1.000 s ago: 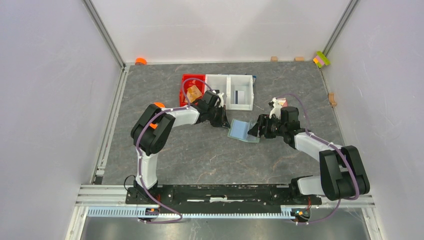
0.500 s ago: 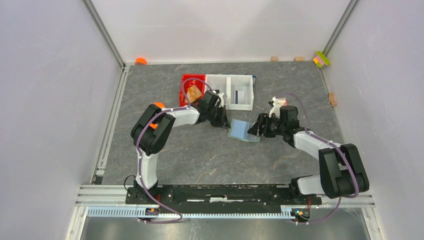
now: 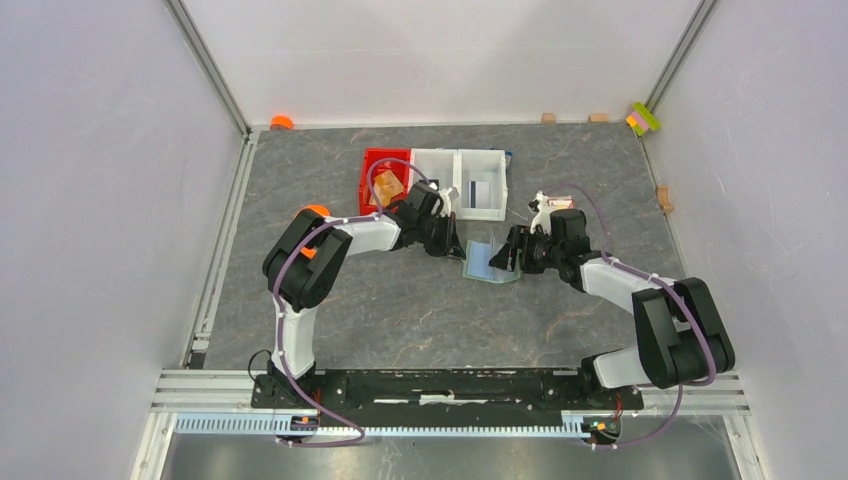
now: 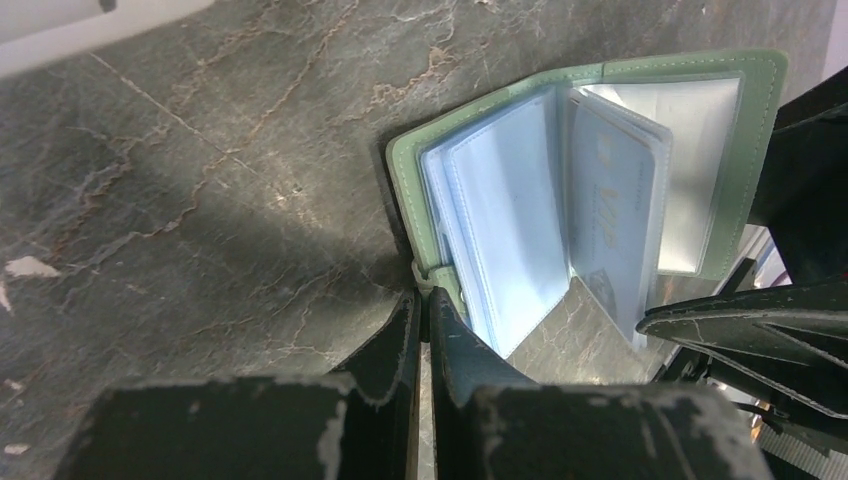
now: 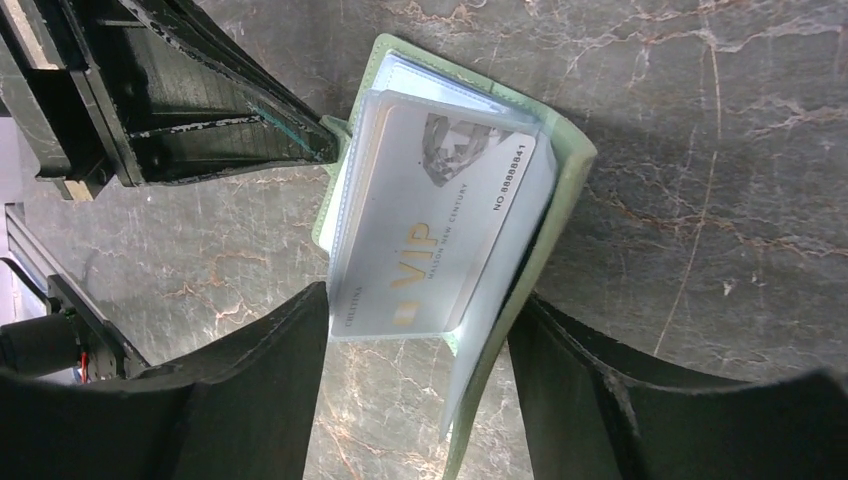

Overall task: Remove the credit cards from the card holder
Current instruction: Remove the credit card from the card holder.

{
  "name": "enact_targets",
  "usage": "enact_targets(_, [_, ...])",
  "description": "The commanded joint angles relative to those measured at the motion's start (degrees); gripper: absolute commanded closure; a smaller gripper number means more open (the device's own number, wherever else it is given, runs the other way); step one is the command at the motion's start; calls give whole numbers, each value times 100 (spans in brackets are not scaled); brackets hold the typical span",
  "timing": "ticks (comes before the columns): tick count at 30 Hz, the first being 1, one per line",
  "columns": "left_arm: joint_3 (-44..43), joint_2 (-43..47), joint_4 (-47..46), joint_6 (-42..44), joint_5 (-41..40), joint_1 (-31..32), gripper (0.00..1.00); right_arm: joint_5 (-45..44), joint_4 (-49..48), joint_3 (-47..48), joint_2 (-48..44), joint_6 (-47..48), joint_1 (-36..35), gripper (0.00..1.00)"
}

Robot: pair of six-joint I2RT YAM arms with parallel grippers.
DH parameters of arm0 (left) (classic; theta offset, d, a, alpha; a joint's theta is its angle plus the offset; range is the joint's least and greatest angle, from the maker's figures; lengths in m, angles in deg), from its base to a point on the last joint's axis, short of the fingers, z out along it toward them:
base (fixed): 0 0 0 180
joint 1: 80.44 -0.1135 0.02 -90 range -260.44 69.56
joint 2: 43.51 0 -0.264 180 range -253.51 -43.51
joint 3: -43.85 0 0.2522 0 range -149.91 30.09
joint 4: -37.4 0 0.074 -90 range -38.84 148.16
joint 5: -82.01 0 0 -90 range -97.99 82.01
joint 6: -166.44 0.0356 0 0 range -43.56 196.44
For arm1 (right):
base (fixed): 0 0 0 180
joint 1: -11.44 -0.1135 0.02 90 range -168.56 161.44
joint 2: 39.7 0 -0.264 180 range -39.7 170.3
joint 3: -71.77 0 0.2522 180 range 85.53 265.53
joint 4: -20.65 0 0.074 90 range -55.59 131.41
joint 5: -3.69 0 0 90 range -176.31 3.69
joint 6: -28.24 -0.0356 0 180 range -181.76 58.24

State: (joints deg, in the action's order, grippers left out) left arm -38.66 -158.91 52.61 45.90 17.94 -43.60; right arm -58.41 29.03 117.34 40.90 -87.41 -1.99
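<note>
Left gripper (image 4: pixel 422 305) pinched shut on the card holder (image 4: pixel 415 165), which lies open on the table (image 3: pixel 400 300) between the arms; right gripper (image 5: pixel 425 300) wide open, straddling a sleeved credit card (image 5: pixel 440 230); extraction pending, and the next move probably calls for closing on the card alone.

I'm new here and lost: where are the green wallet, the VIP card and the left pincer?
Sage-green folding card holder (image 4: pixel 765 140): left wrist view, stitched green border.
Pale plastic VIP card (image 5: pixel 440 240): right wrist view, printed face.
Left pincer (image 4: pixel 423 298): left wrist view, between its fingertips.
</note>
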Motion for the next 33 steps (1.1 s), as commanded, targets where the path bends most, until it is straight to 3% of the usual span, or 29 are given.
enact_targets(1, [68,105,-436,-9,375,41,91,-125,-176,185,49,-62,-51,32])
enact_targets(4, [81,105,-519,-32,455,43,91,-94,-245,167,36,-85,-48,35])
enact_targets(7, [88,110,-541,-38,491,51,91,-57,-296,160,26,-120,-63,47])
enact_targets(13, [114,129,-621,-35,548,65,91,-54,-323,133,-60,-155,-58,53])
enact_targets(15, [171,173,-723,-64,587,60,82,-86,-305,116,-75,-152,-63,54])
enact_targets(19, [288,183,-1113,-238,856,60,54,-130,-294,56,-61,-148,-63,58])
enact_targets(22, [351,27,-1598,-580,1262,51,45,-135,-352,-18,-69,-179,-49,62])
enact_targets(33, [503,-156,-2565,-1128,1799,19,48,111,-709,-272,11,-368,-47,69])
